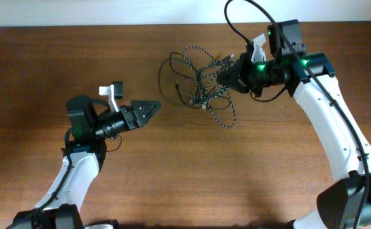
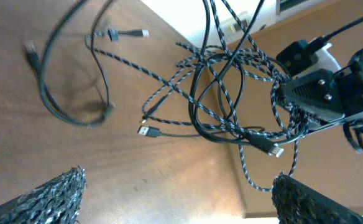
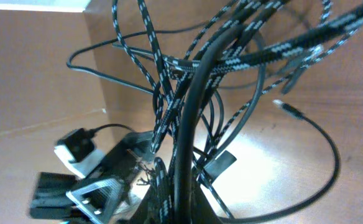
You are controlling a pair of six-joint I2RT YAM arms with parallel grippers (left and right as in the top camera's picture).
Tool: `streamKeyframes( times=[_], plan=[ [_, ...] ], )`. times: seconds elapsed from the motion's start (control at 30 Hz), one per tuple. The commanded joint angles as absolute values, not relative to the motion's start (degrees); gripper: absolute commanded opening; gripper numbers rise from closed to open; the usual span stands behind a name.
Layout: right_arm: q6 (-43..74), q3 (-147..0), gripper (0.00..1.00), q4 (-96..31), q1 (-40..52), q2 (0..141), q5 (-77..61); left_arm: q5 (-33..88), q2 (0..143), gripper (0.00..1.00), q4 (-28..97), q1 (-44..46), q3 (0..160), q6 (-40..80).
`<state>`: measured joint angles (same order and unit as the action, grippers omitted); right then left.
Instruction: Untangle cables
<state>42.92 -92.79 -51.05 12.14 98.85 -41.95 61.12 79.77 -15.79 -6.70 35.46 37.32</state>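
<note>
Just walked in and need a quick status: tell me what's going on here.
Two robot arms are untangling cables on the table. The right hand is shut on the cables at their right side. The left hand is open and empty, off to their left, touching nothing. The cables are not yet apart.

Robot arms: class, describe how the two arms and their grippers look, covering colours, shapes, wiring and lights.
The left arm and right arm have white, rounded links and black joint housings with small green lights. A thick black cable loops off the right arm. The left gripper has dark, textured, wedge-shaped fingers. The right gripper is black too. Each wrist carries a white bracket.
</note>
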Motion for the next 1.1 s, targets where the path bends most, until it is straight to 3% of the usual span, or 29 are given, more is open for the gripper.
streamKeyframes(
  times=[0.0, 0.03, 0.1, 0.13, 0.2, 0.3, 0.43, 0.47, 0.5, 0.53, 0.57, 0.63, 0.73, 0.77, 0.8, 0.83, 0.9, 0.93, 1.07],
  plan=[
    [50.1, -93.9, 0.04, -50.8, 13.2, 98.0, -46.2, 58.8, 79.5, 0.99, -10.7, -3.0, 35.7, 41.5],
    [51.6, -93.9, 0.04, -50.8, 13.2, 98.0, -46.6, 55.7, 79.5, 0.99, -8.9, -0.6, 35.7, 39.2],
    [54.9, -93.9, 0.04, -50.8, 13.2, 98.0, -46.8, 53.4, 79.5, 0.99, -8.7, 8.7, 35.7, 20.1],
    [56.2, -93.9, 0.04, -50.9, 13.2, 98.0, -46.9, 51.3, 79.5, 1.0, -8.7, 11.7, 35.7, 16.3],
    [59.2, -93.9, 0.04, -50.9, 13.2, 98.0, -47.4, 39.0, 79.5, 1.0, -9.4, 17.8, 35.7, 16.1],
    [63.8, -93.9, 0.04, -58.3, 13.2, 98.0, -47.8, 17.9, 79.5, 0.99, -10.7, 19.1, 35.7, 20.1],
    [64.0, -93.9, 0.04, -63.7, 13.2, 98.0, -47.9, 17.1, 79.5, 1.0, -20.0, 19.4, 35.7, 20.1],
    [63.9, -93.9, 0.04, -63.7, 13.2, 98.0, -47.9, 18.9, 79.5, 0.93, -21.5, 20.0, 35.7, 20.1],
    [63.9, -93.9, 0.04, -63.7, 13.2, 98.0, -47.8, 18.9, 79.5, 0.76, -21.6, 20.5, 35.7, 20.1],
    [63.9, -93.9, 0.04, -63.7, 13.2, 98.0, -47.0, 18.9, 79.5, 0.28, -21.6, 20.6, 35.7, 20.1],
    [63.9, -93.9, 0.04, -63.7, 13.2, 98.0, -44.7, 18.8, 79.5, 0.0, -21.4, 20.6, 35.7, 20.1],
    [61.4, -93.9, 0.14, -63.7, 13.1, 98.0, -36.7, 18.2, 79.5, 0.0, -20.4, 19.4, 35.7, 18.4],
    [55.9, -93.9, 0.12, -64.1, 13.1, 98.0, -31.2, 25.9, 79.5, 0.0, -19.0, 12.7, 35.7, 11.9],
    [57.4, -93.9, 0.1, -63.6, 13.1, 98.1, -31.2, 30.3, 79.5, 0.16, -18.9, 11.0, 35.7, 12.0],
    [54.8, -93.9, 0.1, -60.0, 13.1, 98.2, -31.0, 36.3, 79.5, 0.72, -18.5, 9.6, 35.7, 12.1],
    [44.9, -93.9, 0.09, -54.2, 13.5, 98.5, -31.1, 46.2, 79.5, 0.97, -19.2, 8.6, 35.7, 12.2],
    [22.2, -93.8, 0.04, -50.5, 14.9, 99.0, -37.7, 61.3, 79.5, 0.99, -26.0, 7.0, 35.7, 16.0],
    [1.2, -93.8, 0.04, -52.3, 16.0, 99.0, -49.5, 64.5, 79.5, 0.99, -29.8, 5.8, 35.7, 20.3],
    [-40.3, -93.8, 0.04, -68.0, 17.3, 99.0, -52.3, 66.3, 79.5, 0.99, -40.2, -7.5, 35.7, 38.3]
  ],
)
